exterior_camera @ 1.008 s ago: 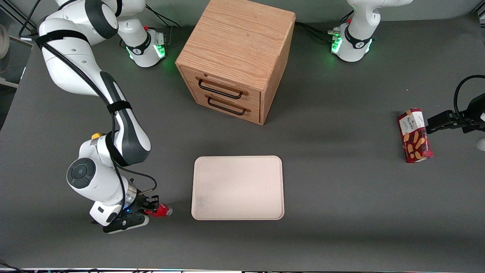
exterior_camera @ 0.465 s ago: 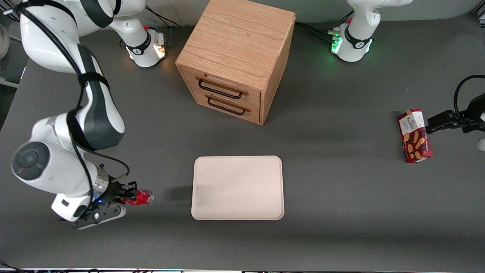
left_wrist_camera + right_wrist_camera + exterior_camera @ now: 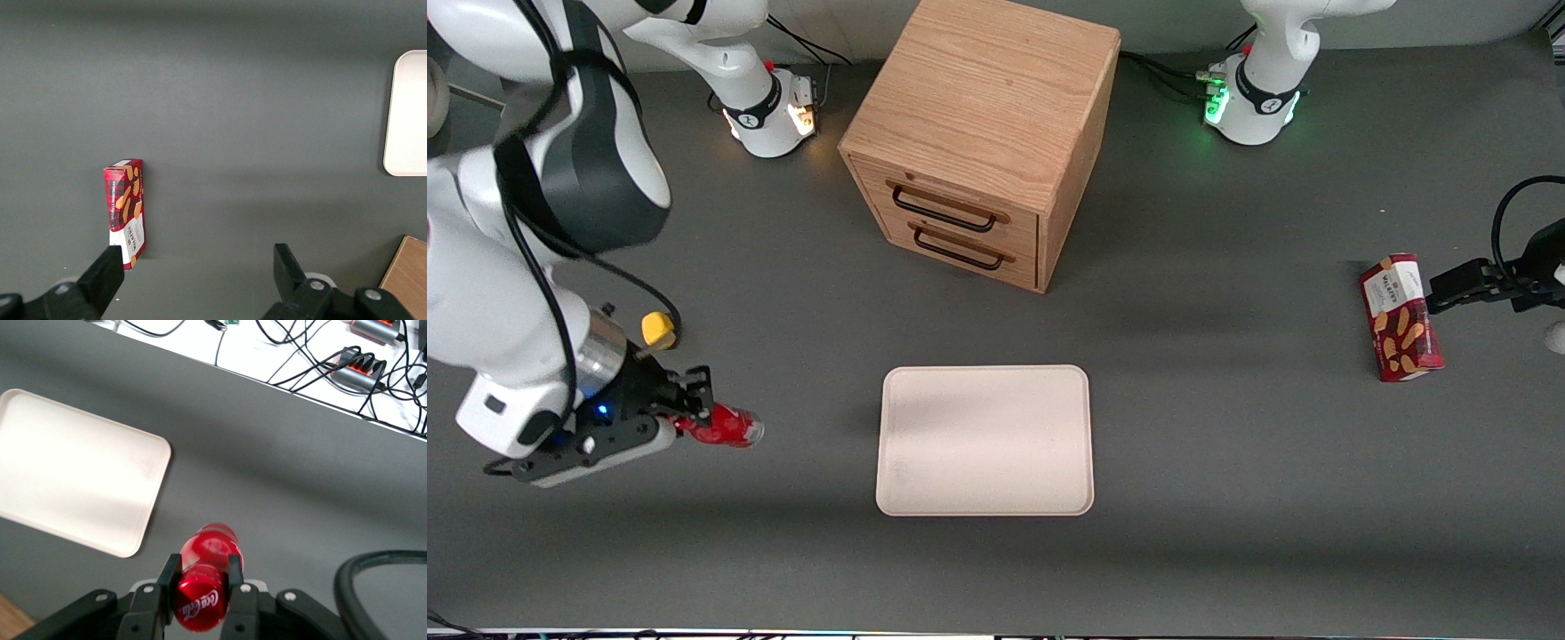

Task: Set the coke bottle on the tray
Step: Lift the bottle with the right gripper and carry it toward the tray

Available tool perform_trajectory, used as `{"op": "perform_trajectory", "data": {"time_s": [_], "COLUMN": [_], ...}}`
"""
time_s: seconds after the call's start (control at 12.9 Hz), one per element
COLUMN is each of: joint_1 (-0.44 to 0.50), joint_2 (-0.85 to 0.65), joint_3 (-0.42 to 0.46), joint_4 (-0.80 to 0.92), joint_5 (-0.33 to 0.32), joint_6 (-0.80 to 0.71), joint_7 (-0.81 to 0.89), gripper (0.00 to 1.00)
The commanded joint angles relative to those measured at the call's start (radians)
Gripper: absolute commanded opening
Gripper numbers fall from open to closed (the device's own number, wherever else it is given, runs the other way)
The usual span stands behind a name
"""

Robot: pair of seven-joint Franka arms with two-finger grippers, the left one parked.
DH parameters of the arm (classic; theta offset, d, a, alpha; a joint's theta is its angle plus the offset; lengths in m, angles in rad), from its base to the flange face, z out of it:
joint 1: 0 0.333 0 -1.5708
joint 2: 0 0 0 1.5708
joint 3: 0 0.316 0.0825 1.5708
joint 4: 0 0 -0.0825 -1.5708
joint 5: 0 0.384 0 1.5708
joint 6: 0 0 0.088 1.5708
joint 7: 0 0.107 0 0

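Observation:
My right gripper (image 3: pixel 694 413) is shut on the tiny red coke bottle (image 3: pixel 725 426) and holds it lifted off the table, toward the working arm's end, apart from the tray. In the right wrist view the bottle (image 3: pixel 203 583) sits clamped between the two black fingers (image 3: pixel 168 577), red cap toward the camera. The pale cream-pink tray (image 3: pixel 985 440) lies flat and bare on the dark table, nearer the front camera than the wooden cabinet; it also shows in the right wrist view (image 3: pixel 73 470) and in the left wrist view (image 3: pixel 407 113).
A wooden drawer cabinet (image 3: pixel 983 133) with two drawers stands farther from the camera than the tray. A yellow lump (image 3: pixel 658 330) lies by the working arm's wrist. A red biscuit box (image 3: pixel 1400 317) lies toward the parked arm's end.
My gripper has risen with the coke bottle in it and drawn away from the tray, toward the working arm's end. The yellow lump has come into view.

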Motion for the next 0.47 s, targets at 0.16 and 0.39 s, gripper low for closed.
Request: {"op": "perform_trajectory", "data": {"time_s": [0.16, 0.39], "joint_1": [0.008, 0.02], "joint_2": [-0.012, 0.038], "joint_3": [0.176, 0.279], "joint_4": [0.007, 0.007], "joint_5": [-0.045, -0.178], "joint_6": [0.021, 0.134], "joint_7": [0.241, 0.345], "gripper": [0.0, 0.0]}}
